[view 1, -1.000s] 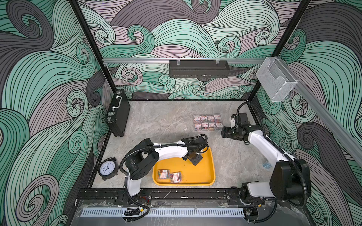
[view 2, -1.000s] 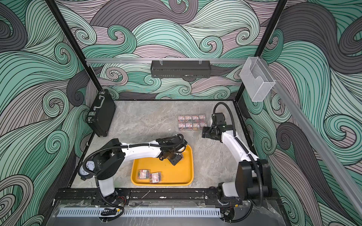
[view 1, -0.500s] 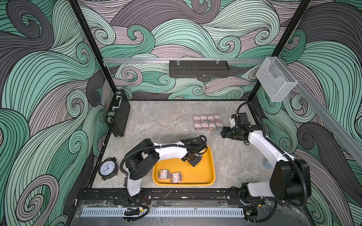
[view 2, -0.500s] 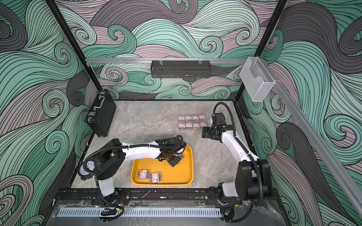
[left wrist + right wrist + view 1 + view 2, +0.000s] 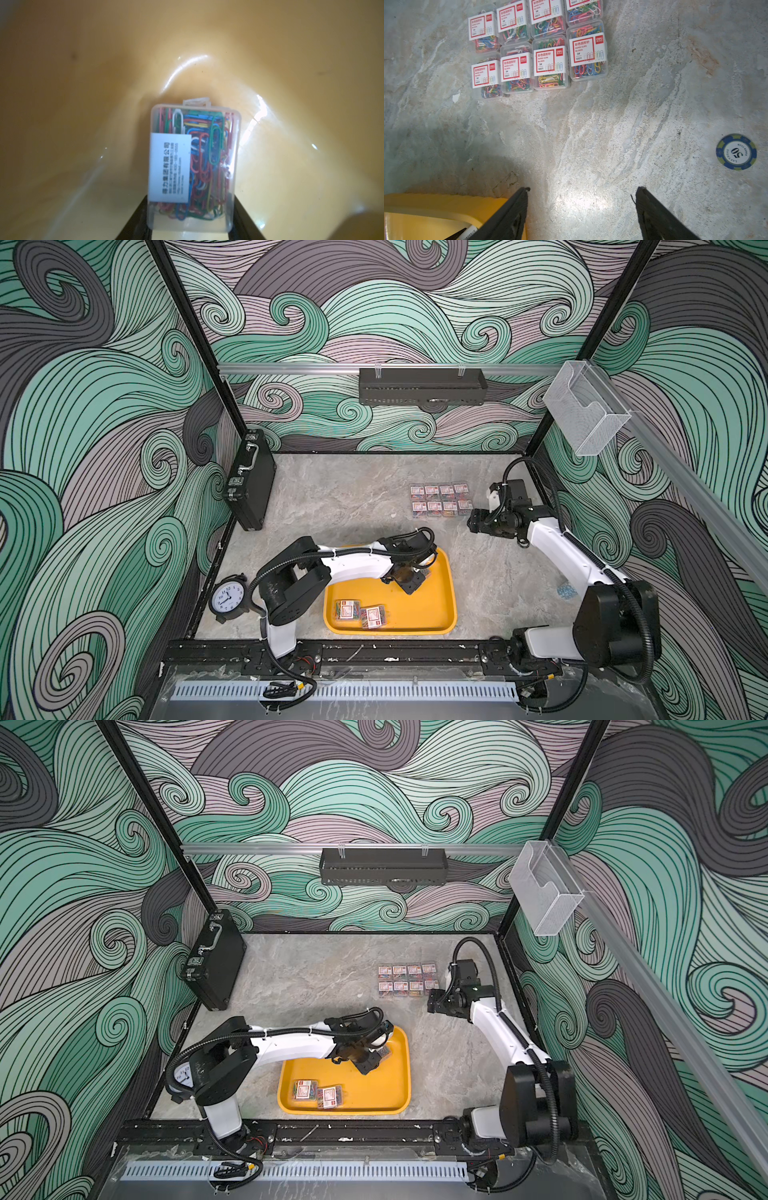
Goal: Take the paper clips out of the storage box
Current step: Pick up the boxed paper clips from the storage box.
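The storage box [image 5: 451,601] is a shallow yellow tray at the front middle of the table, in both top views [image 5: 390,1094]. Two clear boxes of paper clips [image 5: 359,612] lie at its near left. My left gripper [image 5: 411,577] reaches into the tray's far right corner. In the left wrist view, the left gripper [image 5: 190,209] has a finger against each side of a third box of paper clips [image 5: 207,145]. Several more boxes [image 5: 441,499] sit in two rows on the table behind the tray. My right gripper [image 5: 473,524] hovers open beside them, nothing between its fingers [image 5: 517,207].
A black briefcase [image 5: 249,481] leans against the left wall. A small clock [image 5: 227,599] stands at the front left. A blue poker chip [image 5: 736,152] lies on the table by the right arm. A clear holder [image 5: 584,414] hangs on the right rail, a black rack [image 5: 422,386] on the back wall.
My left gripper's jaws have drawn in around the box in the tray's far right corner. The right arm has stayed in place.
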